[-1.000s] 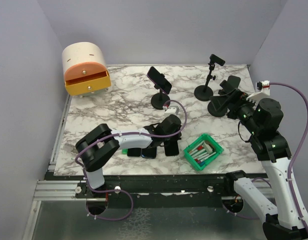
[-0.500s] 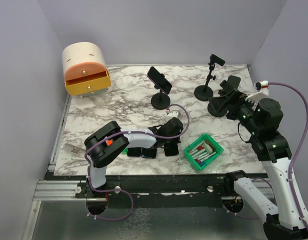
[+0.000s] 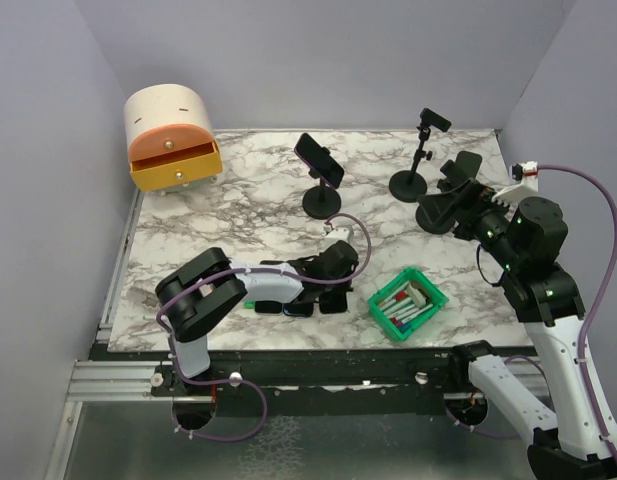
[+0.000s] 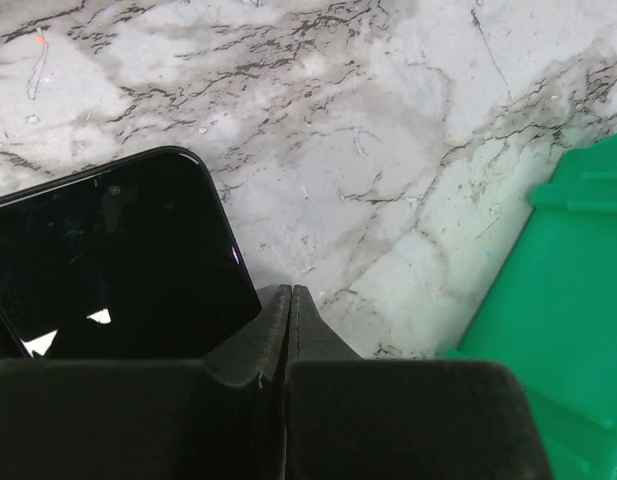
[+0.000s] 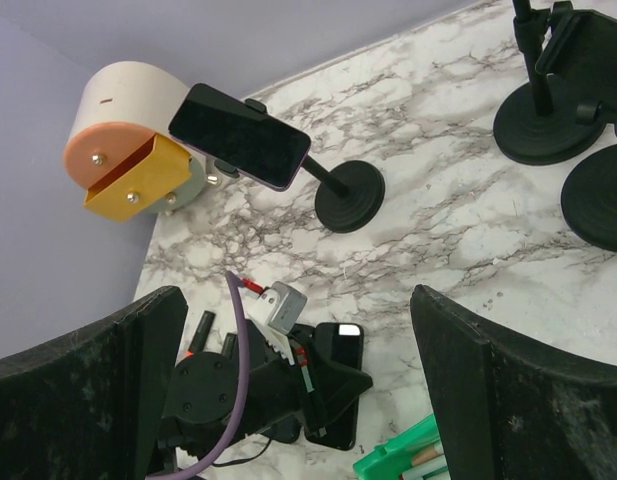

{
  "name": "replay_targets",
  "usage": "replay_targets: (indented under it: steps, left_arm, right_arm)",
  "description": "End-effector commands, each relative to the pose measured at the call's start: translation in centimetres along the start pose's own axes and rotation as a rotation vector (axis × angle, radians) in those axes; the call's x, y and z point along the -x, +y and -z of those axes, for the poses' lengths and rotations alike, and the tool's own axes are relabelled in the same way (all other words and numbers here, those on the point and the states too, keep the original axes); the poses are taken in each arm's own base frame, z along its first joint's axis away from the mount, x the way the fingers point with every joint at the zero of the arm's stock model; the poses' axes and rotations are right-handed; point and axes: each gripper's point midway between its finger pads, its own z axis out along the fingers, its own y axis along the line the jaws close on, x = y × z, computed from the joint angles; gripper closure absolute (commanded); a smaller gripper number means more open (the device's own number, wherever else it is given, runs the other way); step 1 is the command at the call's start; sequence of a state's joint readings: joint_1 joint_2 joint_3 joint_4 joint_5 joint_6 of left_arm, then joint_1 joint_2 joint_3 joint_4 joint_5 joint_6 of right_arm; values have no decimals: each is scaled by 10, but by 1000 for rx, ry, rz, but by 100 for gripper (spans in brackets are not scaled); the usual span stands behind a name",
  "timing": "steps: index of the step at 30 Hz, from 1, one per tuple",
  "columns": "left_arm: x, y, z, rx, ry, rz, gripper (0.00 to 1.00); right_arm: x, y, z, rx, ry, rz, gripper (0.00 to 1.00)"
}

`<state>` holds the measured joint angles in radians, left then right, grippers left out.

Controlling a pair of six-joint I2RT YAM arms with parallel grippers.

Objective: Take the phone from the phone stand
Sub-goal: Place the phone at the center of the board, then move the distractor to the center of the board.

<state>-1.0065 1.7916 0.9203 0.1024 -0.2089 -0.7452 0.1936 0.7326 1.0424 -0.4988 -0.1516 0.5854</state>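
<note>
A black phone (image 3: 319, 160) sits clamped on a black phone stand (image 3: 322, 203) at the back middle of the marble table; it also shows in the right wrist view (image 5: 239, 135) on its stand (image 5: 350, 195). My left gripper (image 3: 350, 280) is shut and empty, low over the table near the front, far from the stand. In the left wrist view its closed tips (image 4: 290, 292) rest beside a phone lying flat (image 4: 108, 262). My right gripper (image 3: 466, 205) is raised at the right, open and empty, its fingers (image 5: 528, 390) wide apart.
Several phones lie flat by the left gripper (image 3: 338, 297). A green bin (image 3: 408, 303) of pens stands right of them. Two empty stands (image 3: 408, 185) (image 3: 438, 215) are at the back right. An orange-drawer box (image 3: 171, 137) is at the back left.
My left arm has swung its elbow and drawn the shut gripper slightly nearer, low over the flat phones. The right arm and the phone on the stand have not moved.
</note>
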Motion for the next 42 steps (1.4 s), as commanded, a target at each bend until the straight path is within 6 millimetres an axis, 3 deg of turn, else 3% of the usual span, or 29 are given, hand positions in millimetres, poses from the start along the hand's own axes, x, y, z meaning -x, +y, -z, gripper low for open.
replay_targets:
  steps: [1, 8, 11, 15, 18, 24, 31, 37, 42]
  left_arm:
    - [-12, 28, 12, 95, 26, -62, 100]
    - [-4, 19, 29, 50, 11, -70, 100]
    - [1, -2, 49, -47, -25, -39, 100]
    - [-17, -31, 75, -143, -23, -42, 100]
    - [-40, -39, 81, -159, 1, -58, 100]
    - [-68, -33, 64, -127, 54, -85, 100]
    - [-56, -49, 39, -118, 1, -137, 100]
    - [-49, -82, 23, -182, 2, -147, 100]
    - [-57, -109, 10, -244, 39, -137, 100]
  right_arm:
    - [4, 11, 11, 32, 2, 8, 0]
    - [2, 10, 12, 29, 6, 4, 0]
    - [3, 10, 14, 25, 5, 5, 0]
    - [7, 13, 17, 26, -1, 9, 0]
    - [13, 16, 20, 28, -11, 14, 0]
    - [24, 26, 30, 42, -29, 20, 0]
    - [24, 26, 32, 39, -24, 19, 0]
    - [24, 26, 30, 34, -20, 26, 0]
    - [24, 25, 27, 35, -21, 33, 0]
